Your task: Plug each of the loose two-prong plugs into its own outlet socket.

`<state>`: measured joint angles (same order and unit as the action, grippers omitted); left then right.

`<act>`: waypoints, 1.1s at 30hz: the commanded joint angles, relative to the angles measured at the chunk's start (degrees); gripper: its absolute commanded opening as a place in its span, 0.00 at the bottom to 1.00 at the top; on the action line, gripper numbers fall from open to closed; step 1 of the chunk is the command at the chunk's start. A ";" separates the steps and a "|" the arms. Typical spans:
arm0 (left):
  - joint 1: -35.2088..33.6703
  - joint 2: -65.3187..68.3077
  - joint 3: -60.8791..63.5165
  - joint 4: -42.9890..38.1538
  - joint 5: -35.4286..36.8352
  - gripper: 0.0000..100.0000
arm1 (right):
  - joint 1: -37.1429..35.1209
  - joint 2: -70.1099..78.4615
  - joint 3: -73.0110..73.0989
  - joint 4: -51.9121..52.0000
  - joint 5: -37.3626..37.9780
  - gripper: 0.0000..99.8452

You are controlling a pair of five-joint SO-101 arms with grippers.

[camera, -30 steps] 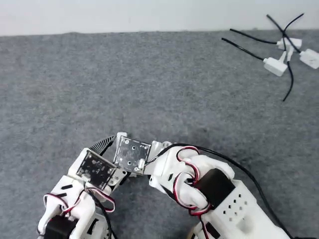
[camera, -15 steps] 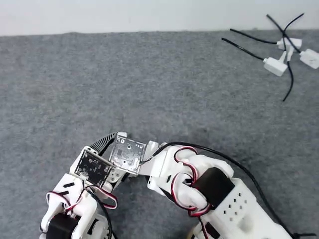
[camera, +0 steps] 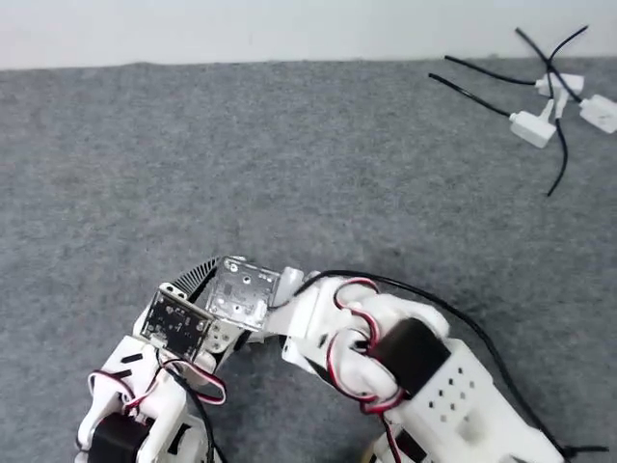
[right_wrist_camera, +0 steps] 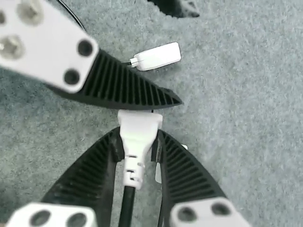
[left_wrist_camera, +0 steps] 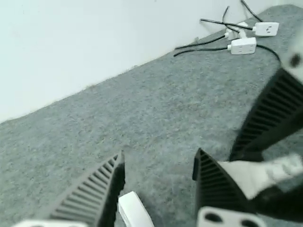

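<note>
My right gripper point(right_wrist_camera: 138, 137) is shut on a white two-prong plug point(right_wrist_camera: 137, 130), whose black cord runs back between the fingers. A second white plug point(right_wrist_camera: 156, 56) lies loose on the grey carpet just past the left gripper's black finger point(right_wrist_camera: 123, 87). My left gripper point(left_wrist_camera: 159, 158) stands open over the carpet, with that loose plug point(left_wrist_camera: 134, 210) showing low between its fingers. The right gripper's finger point(left_wrist_camera: 267, 113) and its held plug point(left_wrist_camera: 265, 172) sit close beside it. In the high view both wrists point(camera: 241, 294) meet at the near centre-left. White outlet sockets point(camera: 533, 127) lie at the far right.
Two more socket blocks point(camera: 600, 112) point(camera: 562, 84) and tangled black cords point(camera: 482, 96) lie by the far right corner, against the white wall point(camera: 289, 29). Grey carpet point(camera: 289, 164) stretches between the arms and the sockets point(left_wrist_camera: 242, 46).
Both wrists have shifted slightly left and closer together in the high view. The sockets and cords have not moved.
</note>
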<state>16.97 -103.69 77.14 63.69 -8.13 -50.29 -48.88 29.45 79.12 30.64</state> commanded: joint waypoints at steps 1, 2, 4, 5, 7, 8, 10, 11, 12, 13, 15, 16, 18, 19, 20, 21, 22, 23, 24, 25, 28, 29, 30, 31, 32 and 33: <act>1.85 -0.53 2.95 -0.26 0.44 0.24 | -2.24 1.54 -9.58 -0.22 -0.18 0.01; 1.85 -0.53 2.86 -0.26 1.05 0.24 | -2.24 2.33 -10.02 -0.22 -0.18 0.01; 1.93 -0.53 2.86 -0.26 1.76 0.24 | -2.24 3.38 -11.08 -0.40 -0.18 0.01; 1.93 -0.53 2.86 -0.26 1.85 0.24 | -2.24 3.82 -11.69 -0.31 -0.26 0.01; 1.93 -0.53 2.86 -0.26 1.85 0.24 | -2.24 4.18 -12.40 -0.31 -0.35 0.01; 1.93 -0.53 2.77 -0.26 1.85 0.24 | -2.24 4.18 -12.48 -0.31 -0.35 0.01; 1.93 -0.53 2.68 -0.62 1.93 0.24 | -2.24 4.18 -12.48 -0.31 -0.44 0.01; 1.85 -0.53 2.68 -1.05 1.93 0.24 | -2.24 4.18 -12.48 -0.40 -0.44 0.01; 1.85 -0.53 2.68 -1.32 1.93 0.24 | -2.24 4.18 -12.48 -0.48 -0.44 0.01; 1.85 -0.53 2.68 -1.49 1.93 0.24 | -2.24 4.18 -12.48 -0.48 -0.44 0.01; 1.85 -0.53 2.42 -1.93 1.93 0.24 | -2.24 4.26 -12.31 -0.40 -0.44 0.01; 1.85 -0.53 2.15 -2.11 1.93 0.24 | -2.24 4.26 -12.31 -0.40 -0.44 0.01; 1.85 -0.53 1.98 -2.20 1.93 0.24 | -2.24 4.26 -12.31 -0.57 -0.44 0.01; 1.85 -0.53 1.80 -2.29 2.02 0.24 | -2.24 4.26 -12.31 -0.57 -0.44 0.01; 1.76 -0.53 1.19 -2.29 2.02 0.24 | -2.24 4.26 -12.31 -0.57 -0.44 0.01; 1.23 -0.53 0.40 -2.20 2.02 0.24 | -2.24 4.26 -12.31 -0.57 -0.44 0.01; 0.09 -0.53 -0.57 -2.02 2.20 0.24 | -2.24 4.26 -12.22 -0.40 -0.44 0.01; -1.41 -0.53 -1.27 -2.02 2.99 0.24 | -2.24 4.26 -12.13 -0.22 -0.44 0.01; -2.99 -0.53 -1.63 -1.93 3.60 0.24 | -2.15 4.26 -12.13 -0.22 -0.53 0.01; -4.13 -0.53 -1.63 -1.93 3.87 0.24 | -2.07 4.26 -12.04 -0.22 -0.53 0.01; -6.33 -0.53 -0.84 -1.85 3.87 0.24 | -1.89 3.74 -10.37 -0.22 -0.53 0.01; -6.77 -0.53 -0.40 -1.85 3.87 0.24 | -1.80 3.65 -9.41 -0.22 -0.62 0.01; -7.38 -0.53 -0.04 -1.85 3.78 0.24 | -1.19 3.56 -8.53 -0.22 -0.97 0.01; -8.26 -0.53 0.31 -1.85 3.78 0.24 | 0.22 3.56 -7.30 -0.48 -2.02 0.01; -9.32 -0.53 0.84 -2.20 3.69 0.24 | 1.71 3.91 -5.89 -1.01 -2.99 0.01; -10.55 -0.53 1.36 -2.81 3.69 0.24 | 3.30 4.26 -4.22 -2.42 -3.34 0.01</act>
<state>9.93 -103.34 78.46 63.08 -4.97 -50.55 -44.40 23.21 78.95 29.14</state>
